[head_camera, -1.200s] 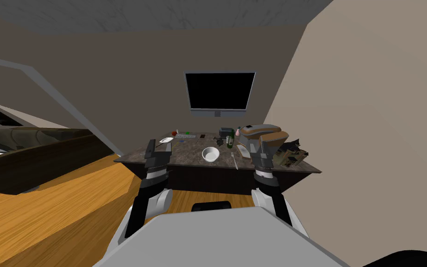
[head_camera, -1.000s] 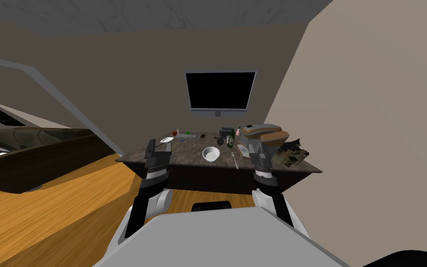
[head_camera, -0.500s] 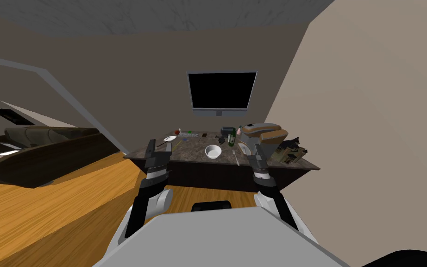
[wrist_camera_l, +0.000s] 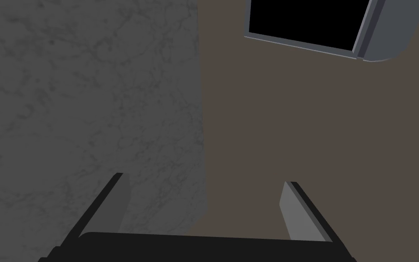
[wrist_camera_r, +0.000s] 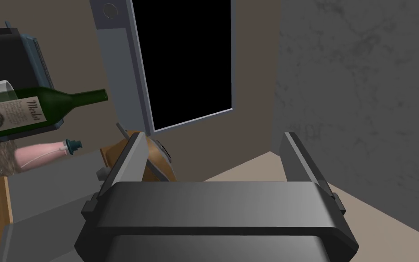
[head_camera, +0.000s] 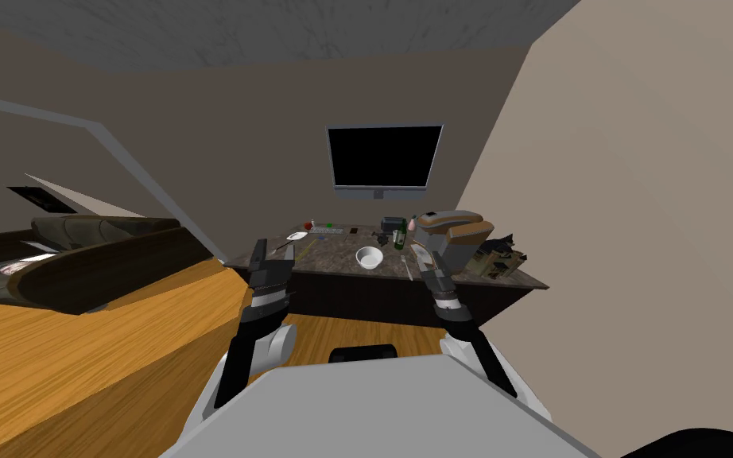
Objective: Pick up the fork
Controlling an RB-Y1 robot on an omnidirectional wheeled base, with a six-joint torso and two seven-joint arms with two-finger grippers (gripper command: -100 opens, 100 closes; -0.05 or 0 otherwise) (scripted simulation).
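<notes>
A thin pale fork (head_camera: 407, 271) lies on the dark stone-patterned table (head_camera: 333, 258), just right of a white bowl (head_camera: 370, 257) and near the front edge. My right gripper (head_camera: 428, 259) hovers open close to the fork's right, raised above the table edge. In the right wrist view the right gripper (wrist_camera_r: 213, 136) has nothing between its fingers. My left gripper (head_camera: 274, 250) is held up at the table's left front corner; in its wrist view the left gripper (wrist_camera_l: 204, 179) is open and empty.
A green bottle (head_camera: 398, 236) (wrist_camera_r: 36, 109), a pink bottle (wrist_camera_r: 40, 154) and a grey-and-brown appliance (head_camera: 456, 230) stand at the back right. A small plate (head_camera: 296, 236) sits at the left. A black screen (head_camera: 385, 157) hangs behind; a dark sofa (head_camera: 95, 254) is to the left.
The whole head view has shifted with my own move; the table looks slightly smaller and further right. My right gripper has swung left, nearer the fork. The left gripper holds its pose.
</notes>
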